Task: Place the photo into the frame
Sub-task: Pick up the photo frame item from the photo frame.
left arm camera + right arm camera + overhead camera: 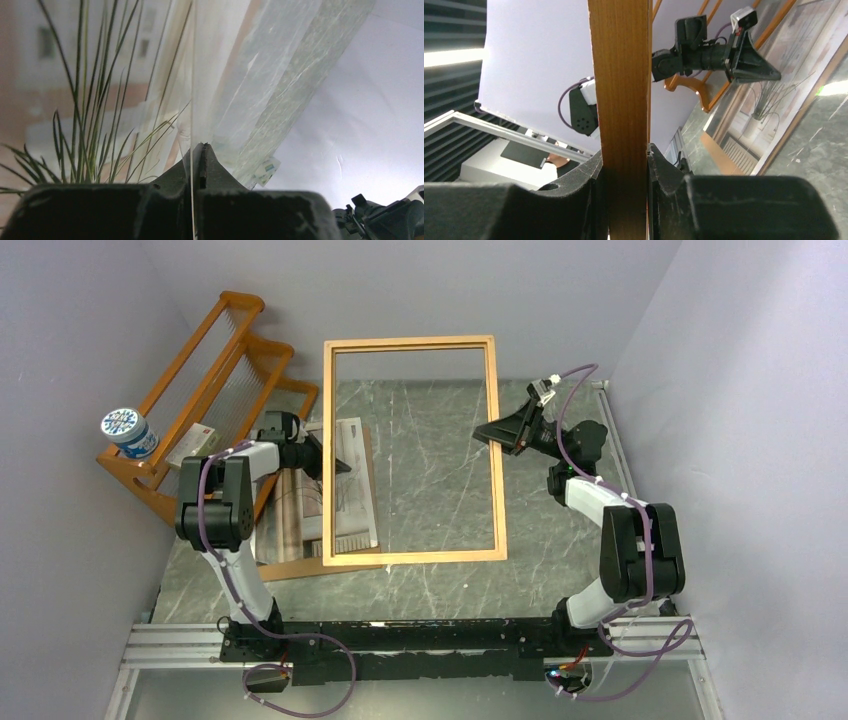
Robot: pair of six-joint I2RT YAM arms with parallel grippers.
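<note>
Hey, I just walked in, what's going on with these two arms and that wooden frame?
Two robot arms are working on getting a print into a picture frame. The right gripper has its fingers clamped on the right rail of the wooden frame, which looks raised off the table. The left gripper is shut on an edge of a clear sheet over the photo, a plant print lying on a brown backing board by the frame's left rail. The photo is not in the frame yet.

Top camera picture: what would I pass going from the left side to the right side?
Blue-and-white tin → small white box → left hand pinching a clear sheet over the photo → right hand gripping the frame.
</note>
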